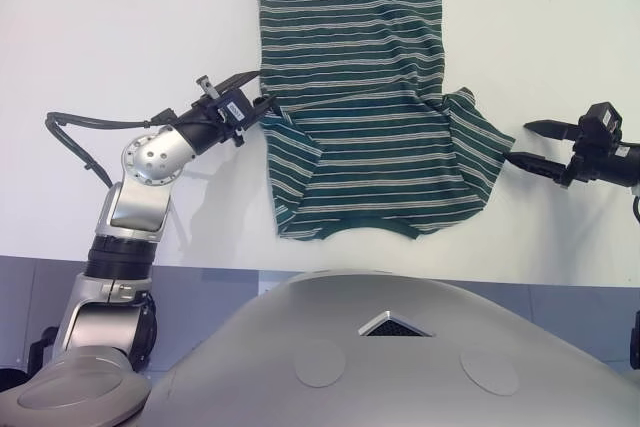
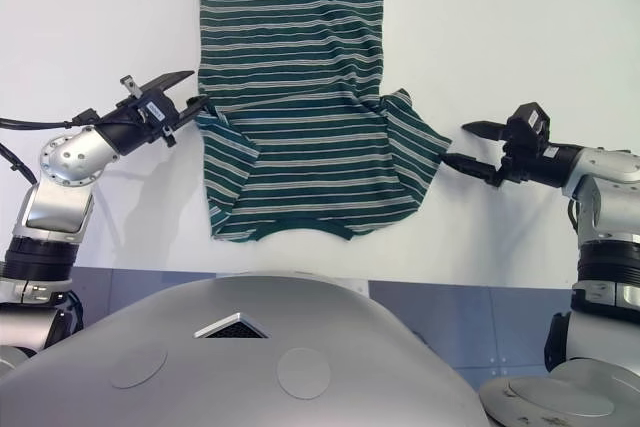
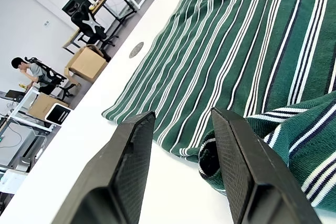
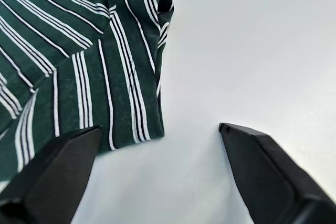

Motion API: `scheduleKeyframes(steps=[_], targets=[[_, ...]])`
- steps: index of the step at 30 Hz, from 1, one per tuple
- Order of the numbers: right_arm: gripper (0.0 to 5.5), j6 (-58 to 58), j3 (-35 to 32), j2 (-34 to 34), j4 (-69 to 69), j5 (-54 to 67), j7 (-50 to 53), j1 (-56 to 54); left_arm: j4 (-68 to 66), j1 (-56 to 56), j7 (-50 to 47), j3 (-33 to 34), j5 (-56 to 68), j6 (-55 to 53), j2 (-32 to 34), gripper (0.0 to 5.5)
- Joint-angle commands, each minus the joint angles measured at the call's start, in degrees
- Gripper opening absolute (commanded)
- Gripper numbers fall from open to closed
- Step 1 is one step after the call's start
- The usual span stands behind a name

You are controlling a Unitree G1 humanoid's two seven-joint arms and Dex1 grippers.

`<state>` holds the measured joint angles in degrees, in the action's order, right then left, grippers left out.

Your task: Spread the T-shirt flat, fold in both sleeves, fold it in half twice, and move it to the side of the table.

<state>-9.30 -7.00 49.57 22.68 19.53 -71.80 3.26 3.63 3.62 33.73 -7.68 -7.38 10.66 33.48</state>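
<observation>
Table [image 1: 120, 27] bears the T-shirt [image 1: 360, 97] at its middle, mostly flat. Left sleeve [image 1: 292, 142] looks folded in; right sleeve [image 1: 478, 127] juts out, rumpled. Left gripper [image 1: 262, 89] gapes at the shirt's edge, right gripper [image 1: 518, 141] gapes beside its sleeve. Both halvings and the move aside seem undone.

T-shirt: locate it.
In the eye views the T-shirt lies centred on the table, between the left hand at one sleeve and the right hand by the other.
</observation>
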Motion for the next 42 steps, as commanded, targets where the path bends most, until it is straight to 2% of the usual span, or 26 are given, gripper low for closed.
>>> scheduleKeyframes(steps=[1, 18, 25, 35, 42], targets=[[3.38, 1.42, 1.86, -1.27, 2.53, -2.6, 0.46, 0.94, -0.25, -0.83, 0.09, -0.24, -0.38, -0.17, 0.02, 2.0], [0.03, 3.85, 2.87, -0.93, 3.43, -1.4, -1.83, -1.23, -1.98, -1.41, -1.28, -1.34, -1.62, 0.72, -0.52, 2.0], [0.03, 1.62, 0.78, -1.31, -3.99, 3.39, -4.75, -0.63, -2.4, -1.98, -1.05, -1.03, -0.9, 1.09, -0.67, 2.0], [0.03, -2.72, 1.4, -1.61, -20.62, 5.71, -2.8, -0.77, -3.44, -2.72, -0.76, -1.67, -1.01, 1.66, -0.87, 2.0], [0.03, -3.18, 10.38, -3.56, -27.3, 0.16, -0.71, -3.33, -3.79, -2.99, -0.92, -2.28, -1.36, 1.75, -1.35, 2.0]])
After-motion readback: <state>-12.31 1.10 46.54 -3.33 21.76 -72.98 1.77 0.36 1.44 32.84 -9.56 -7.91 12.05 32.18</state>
